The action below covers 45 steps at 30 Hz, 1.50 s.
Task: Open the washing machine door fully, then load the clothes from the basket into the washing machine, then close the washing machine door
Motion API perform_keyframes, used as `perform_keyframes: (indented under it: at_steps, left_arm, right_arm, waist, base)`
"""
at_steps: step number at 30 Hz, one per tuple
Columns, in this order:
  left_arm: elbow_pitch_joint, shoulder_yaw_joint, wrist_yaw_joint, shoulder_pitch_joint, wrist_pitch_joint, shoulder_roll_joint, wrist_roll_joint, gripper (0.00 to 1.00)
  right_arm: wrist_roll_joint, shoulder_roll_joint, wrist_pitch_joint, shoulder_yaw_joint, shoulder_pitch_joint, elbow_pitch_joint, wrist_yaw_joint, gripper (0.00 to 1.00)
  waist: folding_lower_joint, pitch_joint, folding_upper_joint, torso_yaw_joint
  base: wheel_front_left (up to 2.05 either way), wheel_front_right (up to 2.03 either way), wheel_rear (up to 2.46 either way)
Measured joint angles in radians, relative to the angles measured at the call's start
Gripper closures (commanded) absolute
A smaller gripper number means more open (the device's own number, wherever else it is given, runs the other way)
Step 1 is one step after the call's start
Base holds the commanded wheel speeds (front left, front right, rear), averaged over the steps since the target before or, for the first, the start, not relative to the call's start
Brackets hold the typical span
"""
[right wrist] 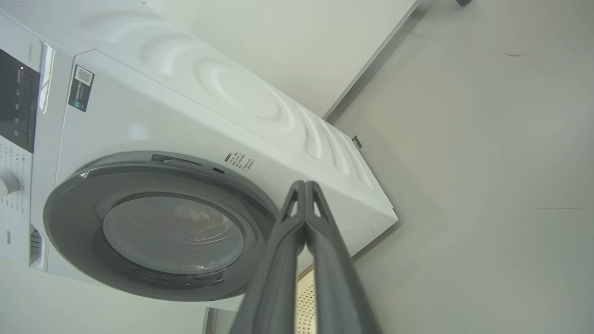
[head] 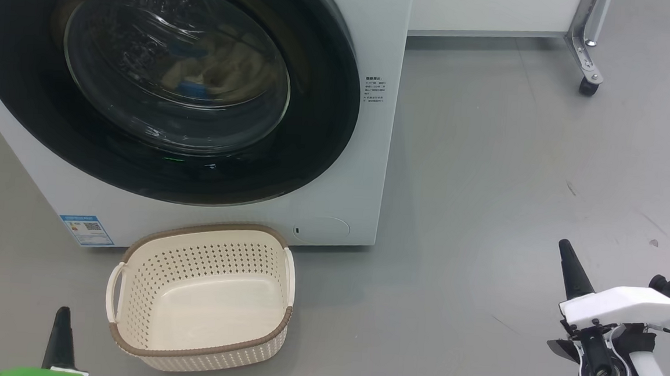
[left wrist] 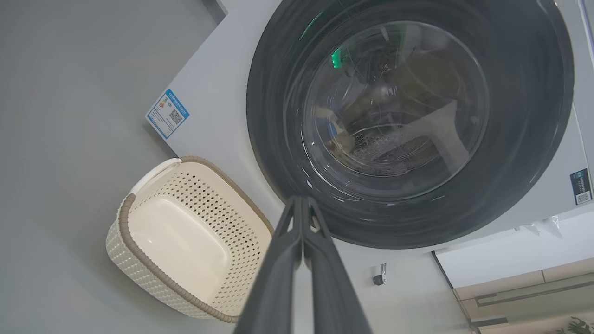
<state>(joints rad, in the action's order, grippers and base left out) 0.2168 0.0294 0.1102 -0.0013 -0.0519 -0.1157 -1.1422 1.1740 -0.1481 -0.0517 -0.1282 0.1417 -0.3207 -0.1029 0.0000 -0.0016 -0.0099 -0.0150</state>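
Washing machine door (head: 161,78): shut, lying against the front of the washing machine (head: 365,172). Through its glass we make out the clothes (head: 220,70), cream with a blue patch, heaped low in the drum. The basket (head: 200,296) stands empty on the floor (head: 486,191), just in front of the machine, below the door and beside the blue label (head: 87,230). By our reading all three steps are done.

Risks from here:
- We cannot tell whether the latch has caught. If it has not, the door could swing out.
- The basket sits close to our left side. A careless swing of that arm or a roll forward would knock it.
- Any further push on the door with thin fingers could slip on the glossy surface.

Left claw (head: 62,314): fingers pressed together, holding nothing, low at our left, just beside the basket's near corner, with the door well ahead and above it.
Right claw (head: 565,245): also closed and empty, over bare floor, well apart from door and basket, off to the right.
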Motion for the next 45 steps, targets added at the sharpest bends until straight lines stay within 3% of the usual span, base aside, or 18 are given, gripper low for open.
perform_keyframes:
  at_steps: [45]
  left_arm:
    - [0.000,-0.097,-0.021,-0.058,0.150,0.072,-0.449,1.00]
  right_arm:
    - [0.418,0.098,0.150,0.250,-0.039,0.080,0.016,1.00]
  waist:
    - [0.0000,0.001,0.0000,0.015]
  base:
    - [0.00,0.00,0.00]
